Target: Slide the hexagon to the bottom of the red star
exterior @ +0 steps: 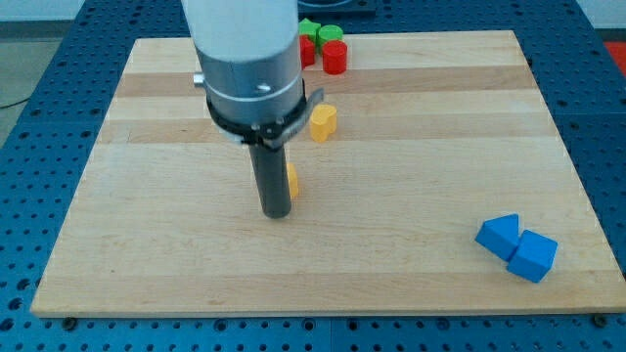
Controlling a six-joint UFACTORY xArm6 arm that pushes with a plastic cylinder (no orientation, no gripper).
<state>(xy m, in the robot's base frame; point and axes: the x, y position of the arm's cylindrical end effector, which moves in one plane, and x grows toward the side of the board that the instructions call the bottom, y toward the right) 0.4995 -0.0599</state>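
Pale wood worktop [411, 156], my tip [278, 213] (no claw in view) against half-hidden smooth yellow block [291, 181].

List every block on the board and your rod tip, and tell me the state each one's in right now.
my tip: down on the board, touching the left side of a yellow block.
yellow block by the rod: mostly hidden, shape unclear.
yellow hexagon: standing free, untouched.
red cylinder: at the top edge, in a cluster.
red block: partly hidden by the arm.
green blocks: behind the red ones.
two blue blocks: touching, bottom right.
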